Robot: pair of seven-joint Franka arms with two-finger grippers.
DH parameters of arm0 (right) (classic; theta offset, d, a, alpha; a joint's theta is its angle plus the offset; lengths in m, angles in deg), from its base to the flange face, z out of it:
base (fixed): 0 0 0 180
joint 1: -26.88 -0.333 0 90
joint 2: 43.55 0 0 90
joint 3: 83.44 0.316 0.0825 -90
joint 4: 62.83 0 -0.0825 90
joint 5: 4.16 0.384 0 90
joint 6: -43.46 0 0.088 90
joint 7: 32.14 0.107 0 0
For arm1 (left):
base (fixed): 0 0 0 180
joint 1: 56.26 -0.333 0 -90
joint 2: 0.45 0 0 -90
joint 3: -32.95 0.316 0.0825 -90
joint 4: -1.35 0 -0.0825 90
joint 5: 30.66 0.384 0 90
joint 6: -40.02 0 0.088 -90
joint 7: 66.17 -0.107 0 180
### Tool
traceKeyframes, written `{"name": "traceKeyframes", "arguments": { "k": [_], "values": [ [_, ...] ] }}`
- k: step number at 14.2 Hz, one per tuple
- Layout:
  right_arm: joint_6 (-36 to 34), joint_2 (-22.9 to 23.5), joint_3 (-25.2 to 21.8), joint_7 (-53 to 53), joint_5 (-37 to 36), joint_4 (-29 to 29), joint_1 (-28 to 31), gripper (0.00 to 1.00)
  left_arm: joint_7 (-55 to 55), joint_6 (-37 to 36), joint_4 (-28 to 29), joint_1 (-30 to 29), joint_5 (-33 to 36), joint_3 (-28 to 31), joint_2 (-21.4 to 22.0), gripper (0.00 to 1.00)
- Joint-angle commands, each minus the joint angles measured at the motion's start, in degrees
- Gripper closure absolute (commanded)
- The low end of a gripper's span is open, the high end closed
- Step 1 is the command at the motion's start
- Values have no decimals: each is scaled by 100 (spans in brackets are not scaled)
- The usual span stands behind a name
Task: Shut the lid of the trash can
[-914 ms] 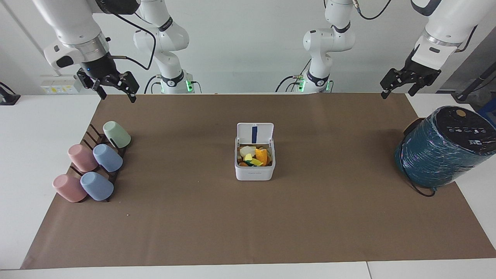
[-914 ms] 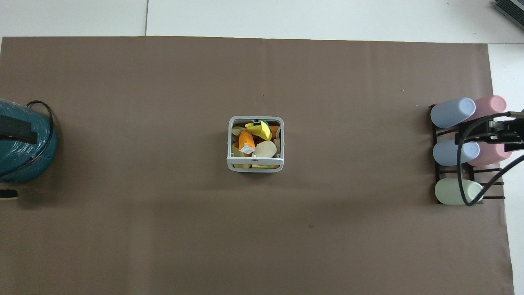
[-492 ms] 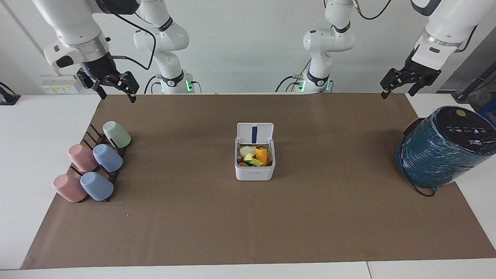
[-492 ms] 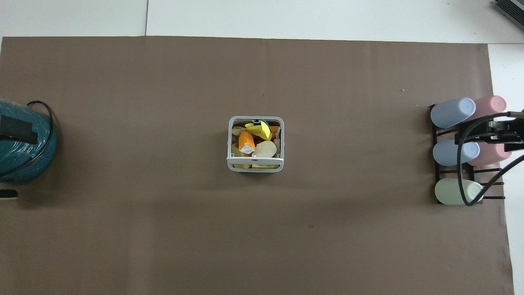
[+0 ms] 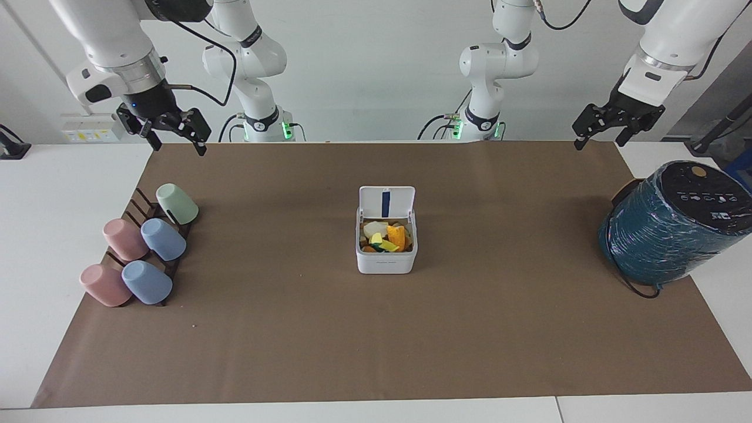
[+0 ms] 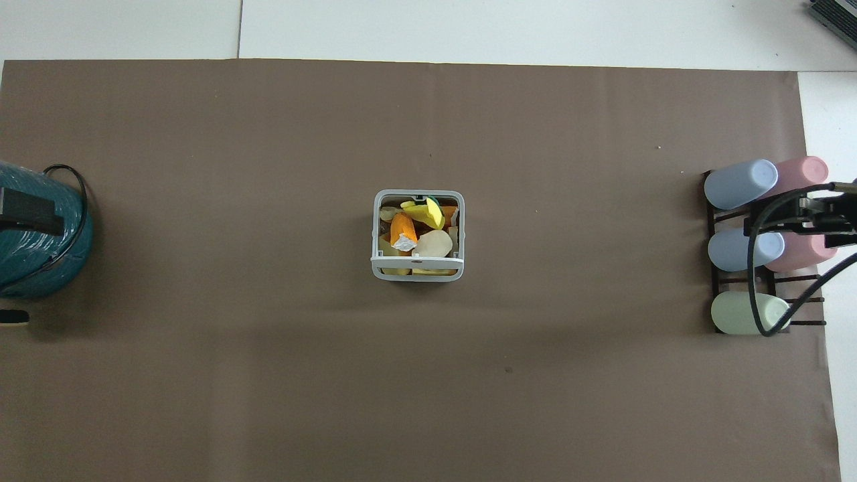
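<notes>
Surface: your brown mat [image 5: 376,341] covers the white table [image 5: 53,194]; pale wall behind the arms.
Trash can [image 5: 386,258]: mid-mat, lid [image 5: 387,202] upright on the robots' side, scraps inside.
Left gripper [image 5: 611,120]: raised over its robot-side mat corner, fingers spread, empty, well apart from your can.
Right gripper [image 5: 170,130]: raised over its robot-side corner, spread, empty.

Bare brown mat [image 5: 499,329] is lying all around the trash can [image 5: 386,258] — its lid [image 5: 387,202] is standing upright on the robots' side. The cup rack [image 5: 141,247] and teal cylinder [image 5: 664,232] are sitting well apart at the table's ends.
</notes>
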Motion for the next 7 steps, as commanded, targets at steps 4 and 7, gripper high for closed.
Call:
{"name": "traceKeyframes", "arguments": {
  "k": [4, 7],
  "values": [
    [-67, -77, 89, -131, 5, 72, 113, 0, 17, -27, 204, 81, 108, -150, 196, 0],
    [-67, -77, 89, -131, 5, 72, 113, 0, 53, 8, 222, 405, 99, -273, 204, 0]
  ]
}}
